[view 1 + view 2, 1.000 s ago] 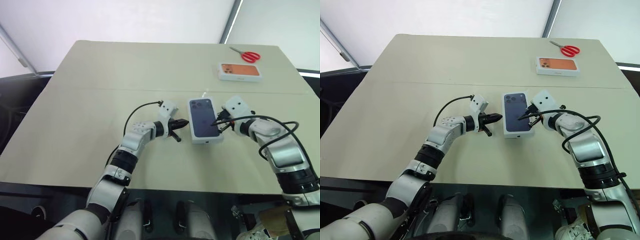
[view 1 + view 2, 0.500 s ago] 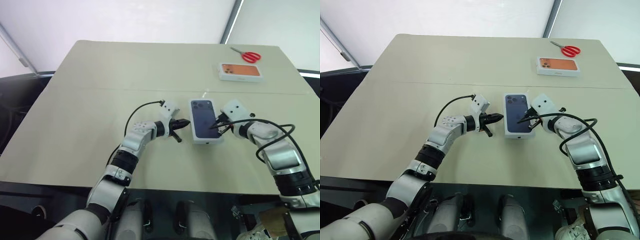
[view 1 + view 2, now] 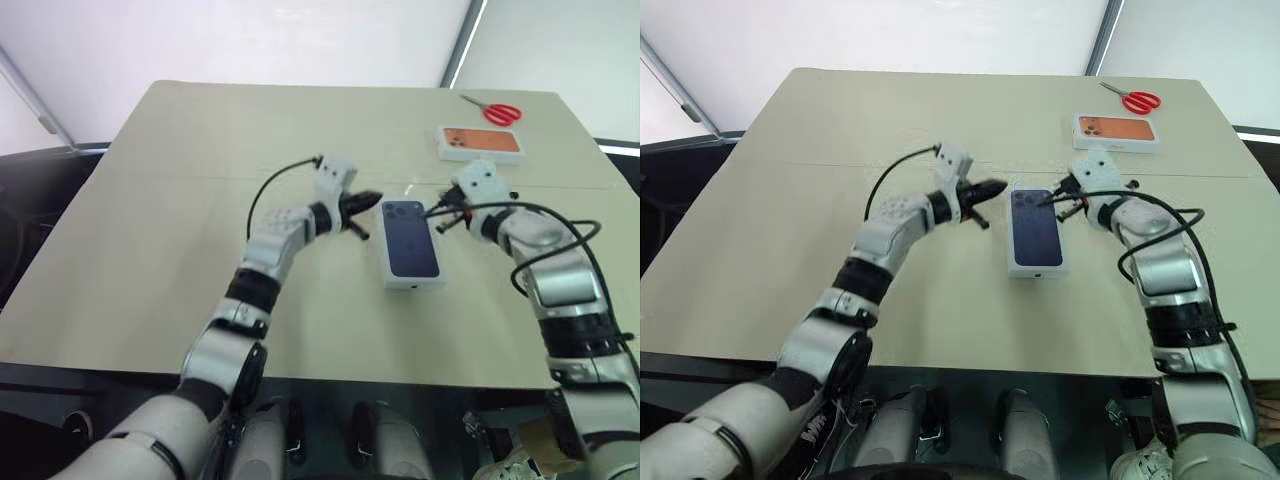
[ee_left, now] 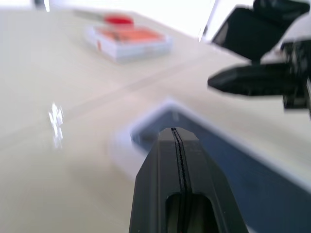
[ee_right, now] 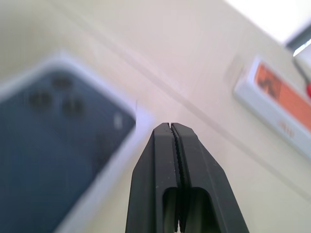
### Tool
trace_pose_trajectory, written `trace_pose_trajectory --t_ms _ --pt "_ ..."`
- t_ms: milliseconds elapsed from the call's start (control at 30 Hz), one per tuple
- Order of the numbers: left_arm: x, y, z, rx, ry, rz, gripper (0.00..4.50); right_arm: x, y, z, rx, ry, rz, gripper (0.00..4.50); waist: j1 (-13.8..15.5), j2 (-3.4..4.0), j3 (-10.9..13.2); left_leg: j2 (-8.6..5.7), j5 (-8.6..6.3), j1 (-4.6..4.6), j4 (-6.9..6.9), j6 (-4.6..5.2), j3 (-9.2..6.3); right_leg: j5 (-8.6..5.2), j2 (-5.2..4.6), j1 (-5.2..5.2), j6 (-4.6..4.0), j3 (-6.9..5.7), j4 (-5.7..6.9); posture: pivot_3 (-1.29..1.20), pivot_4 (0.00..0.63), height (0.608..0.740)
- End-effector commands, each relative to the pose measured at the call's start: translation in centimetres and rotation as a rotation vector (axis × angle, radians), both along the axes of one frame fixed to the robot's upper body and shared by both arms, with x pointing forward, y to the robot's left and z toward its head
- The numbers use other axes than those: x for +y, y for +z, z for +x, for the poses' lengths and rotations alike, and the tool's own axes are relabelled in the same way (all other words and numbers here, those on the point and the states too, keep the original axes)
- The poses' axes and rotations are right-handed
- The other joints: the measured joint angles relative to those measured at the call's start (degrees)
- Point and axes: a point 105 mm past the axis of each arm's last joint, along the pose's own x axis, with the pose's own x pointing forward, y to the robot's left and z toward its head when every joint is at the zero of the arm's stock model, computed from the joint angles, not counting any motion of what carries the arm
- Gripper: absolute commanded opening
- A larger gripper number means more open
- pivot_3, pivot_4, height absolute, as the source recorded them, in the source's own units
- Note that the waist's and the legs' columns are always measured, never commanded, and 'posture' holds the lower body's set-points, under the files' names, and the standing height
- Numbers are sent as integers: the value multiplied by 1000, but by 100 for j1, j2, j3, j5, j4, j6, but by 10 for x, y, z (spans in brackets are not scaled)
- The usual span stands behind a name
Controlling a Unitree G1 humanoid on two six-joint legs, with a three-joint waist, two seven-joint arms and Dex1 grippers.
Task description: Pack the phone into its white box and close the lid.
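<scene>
The white box (image 3: 412, 252) lies closed near the middle of the table (image 3: 160, 220), its lid (image 3: 409, 238) on top with the dark blue phone picture facing up. The phone itself cannot be seen. The left gripper (image 3: 368, 200) hangs just left of the box's far end, fingers pressed together and holding nothing. The right gripper (image 3: 434, 213) hangs just right of that same end, fingers likewise pressed together and empty. Neither touches the box. Well beyond, at the far right, lie an orange-pictured box (image 3: 480, 143) and red scissors (image 3: 493, 109).
</scene>
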Motion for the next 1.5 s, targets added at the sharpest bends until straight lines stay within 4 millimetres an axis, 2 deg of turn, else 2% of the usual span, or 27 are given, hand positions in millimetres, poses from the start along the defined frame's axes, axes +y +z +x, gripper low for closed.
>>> trace_pose_trajectory --t_ms 33,100,200,267,333,567,667,733,833,933,1033,1133,1167,1233,1267,1367,1500 --pt "-14 -16 1 2 -1 37 0 9 -4 8 -4 25 8 45 -1 0 0 0 0 10 -2 1 1 -3 1 8 4 0 -1 0 150 738" --pt "-17 -27 1 -9 -3 80 0 13 -22 11 28 39 -56 45 -19 0 0 -1 0 10 -2 1 3 -3 1 9 5 0 -2 0 150 738" --pt "-20 -60 -5 -27 -28 237 0 16 -52 7 109 49 -98 45 -62 0 1 0 1 11 -2 0 6 -3 1 6 5 0 1 0 150 738" --pt "-21 -77 -13 -17 -80 296 0 16 -64 -1 150 72 -137 45 -88 -2 -4 1 1 15 -2 0 5 -3 0 8 5 1 4 0 150 738" --pt "-22 -83 -21 -33 -131 306 0 19 -68 -11 155 126 -206 45 -95 -3 -8 1 0 25 -2 0 0 -4 -2 19 5 0 1 0 150 738" --pt "-12 -83 -63 -9 -394 246 0 34 -71 -60 294 349 -144 45 -136 -6 -17 9 -3 26 -2 0 -7 -4 -8 20 2 1 -1 0 150 738" --pt "0 -89 -83 -41 -446 285 0 34 -79 -89 396 459 -202 45 -133 -5 -21 9 -4 27 -2 1 -9 -4 -11 20 1 6 -2 0 150 738" --pt "6 -94 -92 -45 -448 307 0 36 -76 -96 422 478 -181 45 -134 -16 -37 11 -8 30 -2 5 -13 -4 -11 25 0 5 -5 0 150 738" --pt "12 -94 -94 -17 -414 276 0 36 -72 -99 417 483 -181 45 -125 -17 -57 12 -21 30 -2 27 -16 -3 -14 26 -2 5 -6 0 150 738" --pt "17 -85 -86 -2 -347 235 0 32 -67 -84 359 414 -150 45 -121 -19 -59 10 -23 27 -2 30 -16 -4 -17 23 -3 3 -8 0 150 738" --pt "22 -70 -75 -11 -300 202 0 29 -55 -69 317 352 -30 45 -121 -17 -57 10 -22 24 -2 29 -17 -3 -16 19 -3 3 -9 0 150 738" --pt "37 -47 -61 -30 -247 165 875 26 -36 -56 237 331 22 921 -110 -14 -53 9 -13 14 -2 15 -15 -2 -17 10 -4 3 -6 0 150 738" --pt "44 -41 -56 -50 -226 170 1335 25 -31 -52 215 325 32 1333 -116 -15 -50 8 -6 13 -2 3 -15 -2 -18 10 -4 2 -6 0 150 738" --pt "67 -21 -45 -76 -163 128 2371 20 -22 -47 182 317 61 2390 -124 -14 -50 7 -6 11 -2 3 -13 -1 -18 8 -3 3 -6 0 150 738" --pt "85 -14 -41 -89 -137 122 2882 18 -20 -48 177 328 53 2938 -124 -14 -50 7 -5 11 -3 2 -13 -1 -17 8 -3 2 -5 0 150 738" --pt "125 -10 -38 -99 -80 170 4438 12 -11 -50 160 355 61 4475 -131 -12 -50 8 -3 14 -6 -2 -12 -2 -11 10 -2 2 -4 0 150 738" --pt "166 -14 -44 -77 -40 210 4481 -2 0 -59 140 388 87 4498 -105 -12 -48 5 -2 15 -5 -1 -5 -1 -5 11 -1 -2 -4 0 150 738"
